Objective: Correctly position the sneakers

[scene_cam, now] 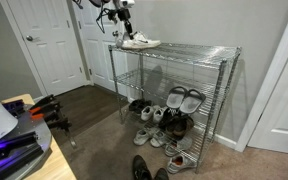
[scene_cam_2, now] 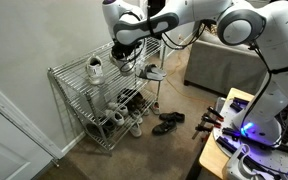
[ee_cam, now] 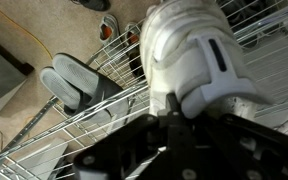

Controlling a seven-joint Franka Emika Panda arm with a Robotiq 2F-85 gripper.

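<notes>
A white low-top sneaker (scene_cam: 141, 42) lies on the top shelf of the wire rack (scene_cam: 199, 50), at the end nearest the arm. It fills the wrist view (ee_cam: 199, 55), heel towards the camera. My gripper (scene_cam: 123, 30) is right at its heel, and in the wrist view the gripper (ee_cam: 174, 105) has its dark fingers closed on the heel collar. In an exterior view a white sneaker (scene_cam_2: 94, 68) stands on the top shelf beside the gripper (scene_cam_2: 127, 55). Another white shoe shape (scene_cam_2: 155, 73) shows just past the rack's end; I cannot tell if it is the second sneaker.
Grey slip-ons (scene_cam: 184, 98) sit on the middle shelf and show through the wires in the wrist view (ee_cam: 79, 85). Several pale shoes (scene_cam: 152, 118) lie on the lower shelf and floor. Black shoes (scene_cam: 142, 168) lie on the carpet in front. Doors and walls flank the rack.
</notes>
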